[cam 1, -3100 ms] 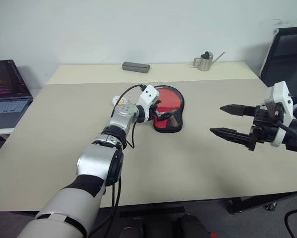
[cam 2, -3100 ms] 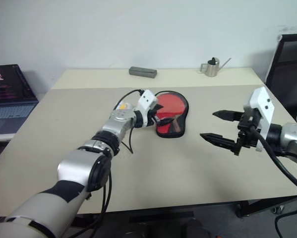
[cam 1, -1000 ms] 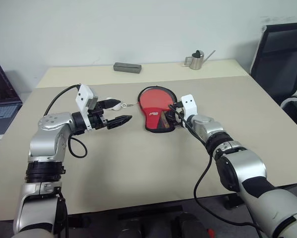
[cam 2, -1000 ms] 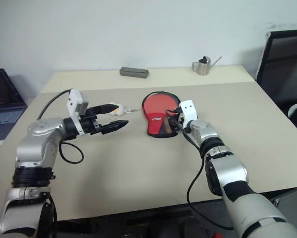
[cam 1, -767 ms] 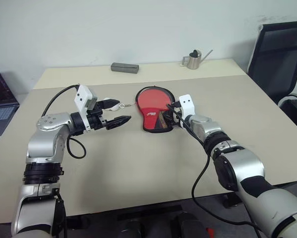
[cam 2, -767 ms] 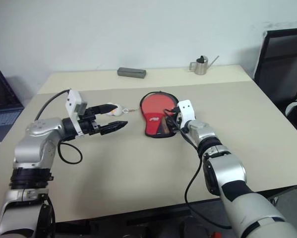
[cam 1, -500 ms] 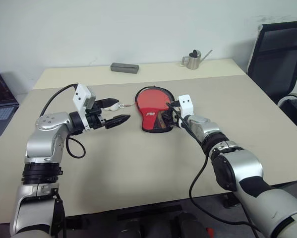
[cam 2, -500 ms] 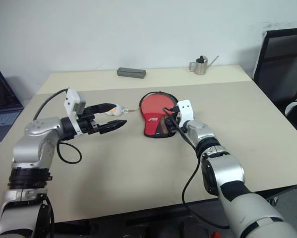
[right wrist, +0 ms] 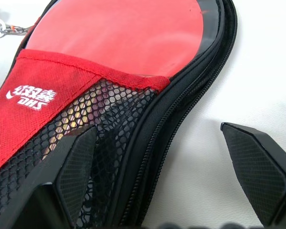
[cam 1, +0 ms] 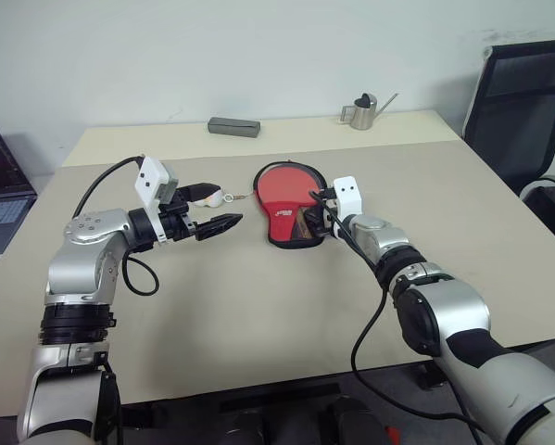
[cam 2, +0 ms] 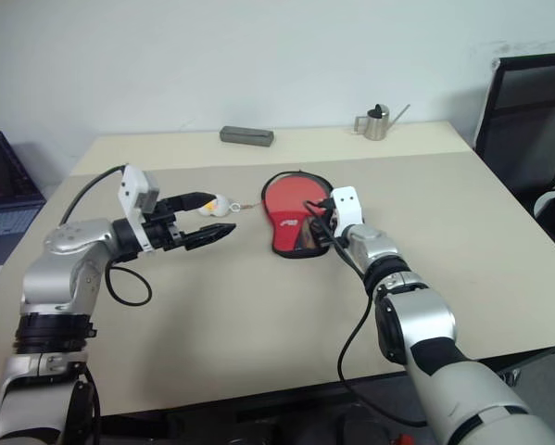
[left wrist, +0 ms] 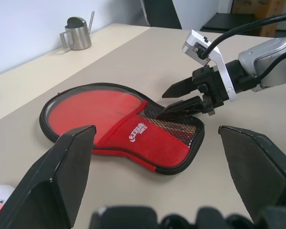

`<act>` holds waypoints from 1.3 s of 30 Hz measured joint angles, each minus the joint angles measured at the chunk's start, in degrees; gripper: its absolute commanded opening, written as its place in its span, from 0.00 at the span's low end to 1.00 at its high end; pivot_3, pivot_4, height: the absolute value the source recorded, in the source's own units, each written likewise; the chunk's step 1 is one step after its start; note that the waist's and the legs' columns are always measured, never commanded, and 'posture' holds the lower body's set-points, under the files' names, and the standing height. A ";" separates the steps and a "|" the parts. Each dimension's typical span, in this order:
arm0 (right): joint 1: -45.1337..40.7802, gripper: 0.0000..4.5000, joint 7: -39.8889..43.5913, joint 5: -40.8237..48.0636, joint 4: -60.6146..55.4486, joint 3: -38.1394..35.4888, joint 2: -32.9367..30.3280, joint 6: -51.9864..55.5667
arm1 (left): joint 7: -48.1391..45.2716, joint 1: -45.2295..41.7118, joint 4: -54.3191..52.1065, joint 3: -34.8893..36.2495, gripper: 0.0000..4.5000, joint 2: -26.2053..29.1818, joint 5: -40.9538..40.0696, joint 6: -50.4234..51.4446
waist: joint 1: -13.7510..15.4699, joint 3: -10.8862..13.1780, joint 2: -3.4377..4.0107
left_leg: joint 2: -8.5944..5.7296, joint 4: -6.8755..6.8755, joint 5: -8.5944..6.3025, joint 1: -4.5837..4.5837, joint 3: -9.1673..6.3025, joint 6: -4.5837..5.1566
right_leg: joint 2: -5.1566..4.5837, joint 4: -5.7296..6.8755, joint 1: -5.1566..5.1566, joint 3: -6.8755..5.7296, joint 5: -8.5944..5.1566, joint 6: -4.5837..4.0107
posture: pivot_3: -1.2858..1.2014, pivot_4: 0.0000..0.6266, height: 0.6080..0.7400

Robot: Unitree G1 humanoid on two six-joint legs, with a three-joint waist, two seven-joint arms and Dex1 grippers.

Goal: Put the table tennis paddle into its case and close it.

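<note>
Left gripper [cam 1: 223, 210], fingers spread wide and empty, hovers near the duck charm [cam 1: 216, 197], well apart from the case. Centre: the red case [cam 1: 292, 206] lies flat on the table [cam 1: 258, 306], round end away from the robot, with the table tennis paddle [right wrist: 123, 33] inside. Right gripper [left wrist: 178, 99], fingers parted and holding nothing, sits at the case's mesh-pocket end [right wrist: 100, 119], beside the zip edge [right wrist: 181, 109]; this arm is judged nearer for closing.

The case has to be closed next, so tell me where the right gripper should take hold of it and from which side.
Probably the black zipped edge of the case, at its narrow mesh end. The right gripper already sits open at that rim, so come in low from the robot's right. The case lies flat; only its raised rim offers something to pinch.
</note>
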 measured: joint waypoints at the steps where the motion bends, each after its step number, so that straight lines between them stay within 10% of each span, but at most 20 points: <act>1: 0.00 0.91 0.06 -0.28 0.00 0.11 0.05 0.05 | 0.01 0.00 0.00 0.00 1.00 0.00 0.00 -0.01 | -0.02 0.00 0.00 | 0.00 0.00 0.00 0.00 0.00 0.00 | 0.00 0.00 0.00 0.00 0.00 0.00 | 0.52 0.24 1.00; 14: -0.09 0.00 1.42 -1.54 -0.10 0.87 2.36 1.31 | 0.16 0.56 -0.01 -0.01 1.00 0.27 0.05 -0.01 | -0.08 0.00 0.00 | 0.04 -0.02 0.00 0.11 -0.01 -0.01 | 0.06 0.02 0.06 0.00 0.02 -0.03 | 0.52 0.24 1.00; 28: -0.09 0.00 1.14 -0.96 -0.23 -0.18 2.24 1.74 | 0.03 1.35 0.02 -0.01 1.00 1.24 0.14 -0.35 | 0.00 0.00 0.00 | 0.04 -0.03 0.00 0.10 -0.02 -0.01 | 0.06 0.00 0.07 0.00 0.02 -0.04 | 0.52 0.24 1.00; 39: 0.10 0.77 0.90 -1.50 -0.23 -0.60 1.42 -0.62 | 0.04 1.35 0.56 -0.15 1.00 1.26 0.21 -1.28 | -0.13 0.01 0.01 | 0.04 -0.10 0.00 0.10 0.02 -0.01 | 0.08 -0.01 0.03 0.02 0.01 -0.04 | 0.52 0.24 1.00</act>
